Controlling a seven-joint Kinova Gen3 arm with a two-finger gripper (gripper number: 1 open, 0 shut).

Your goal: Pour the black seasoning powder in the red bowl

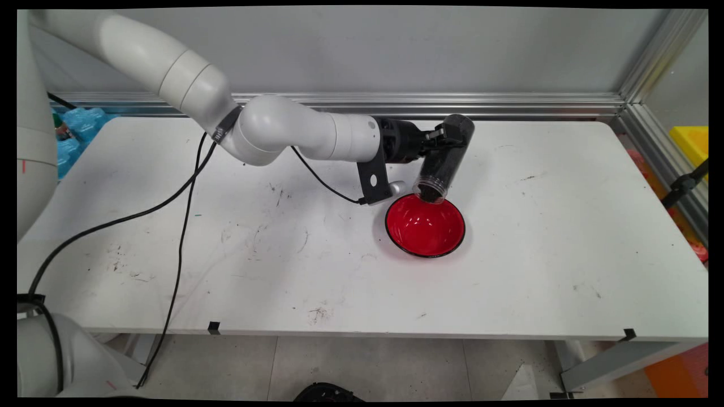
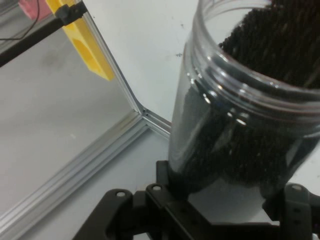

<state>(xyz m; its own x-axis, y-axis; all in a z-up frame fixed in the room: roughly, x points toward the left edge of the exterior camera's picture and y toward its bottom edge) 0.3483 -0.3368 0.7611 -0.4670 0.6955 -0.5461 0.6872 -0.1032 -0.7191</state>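
Observation:
A clear plastic jar point(image 1: 444, 158) full of small black grains is held tilted, its open mouth pointing down over the far rim of a red bowl point(image 1: 425, 226) with a black edge. My gripper point(image 1: 449, 137) is shut on the jar's upper body, reaching in from the left. In the hand view the jar point(image 2: 240, 115) fills the right side, with dark grains up to its threaded mouth, and the gripper point(image 2: 225, 200) clamps its base. The bowl's red inside looks bare.
A black camera bracket point(image 1: 373, 181) hangs under the wrist, beside the bowl. Black cables point(image 1: 186, 186) drape over the table's left half. An aluminium rail point(image 1: 396, 104) runs along the back wall. A yellow block point(image 1: 693, 141) sits beyond the right edge.

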